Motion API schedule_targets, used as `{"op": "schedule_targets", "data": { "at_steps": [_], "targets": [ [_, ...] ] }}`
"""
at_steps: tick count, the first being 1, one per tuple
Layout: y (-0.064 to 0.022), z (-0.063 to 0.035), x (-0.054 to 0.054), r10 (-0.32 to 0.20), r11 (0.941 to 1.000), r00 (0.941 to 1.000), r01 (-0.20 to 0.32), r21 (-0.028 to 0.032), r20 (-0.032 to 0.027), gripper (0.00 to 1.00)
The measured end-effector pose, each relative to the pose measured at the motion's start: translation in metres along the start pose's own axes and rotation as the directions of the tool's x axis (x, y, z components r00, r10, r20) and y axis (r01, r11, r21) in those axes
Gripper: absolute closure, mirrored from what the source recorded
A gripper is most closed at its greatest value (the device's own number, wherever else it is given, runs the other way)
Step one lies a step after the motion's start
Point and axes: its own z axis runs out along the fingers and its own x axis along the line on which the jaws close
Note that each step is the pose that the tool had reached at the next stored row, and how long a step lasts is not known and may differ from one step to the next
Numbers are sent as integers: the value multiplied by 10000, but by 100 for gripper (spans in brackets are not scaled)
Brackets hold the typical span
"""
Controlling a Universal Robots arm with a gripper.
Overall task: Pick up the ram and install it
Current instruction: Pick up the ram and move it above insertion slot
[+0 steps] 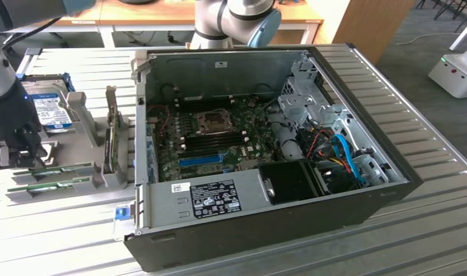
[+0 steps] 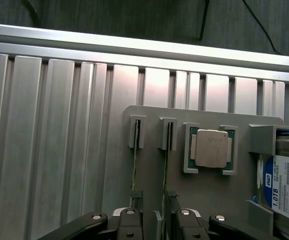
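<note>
Your spread gripper (image 2: 157, 222) hangs over the grey plastic holder (image 2: 209, 195), over the gap between the two thin green ram sticks (image 2: 167, 162) standing on edge in the holder's slots. Centre it over one stick and keep it square before pinching.

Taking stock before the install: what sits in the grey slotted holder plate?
Two thin green ram sticks edge-on in slots, a square silver processor, a blue-labelled hard drive. The open claw hides one end of each stick.
</note>
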Motion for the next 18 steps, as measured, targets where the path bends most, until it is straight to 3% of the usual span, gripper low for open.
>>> {"op": "schedule_targets", "data": {
  "at_steps": [15,18],
  "targets": [
    [-18,270,33,0,10000,10000,0,-1,0,69],
    [-18,273,34,0,10000,10000,0,-2,-1,69]
  ]
}}
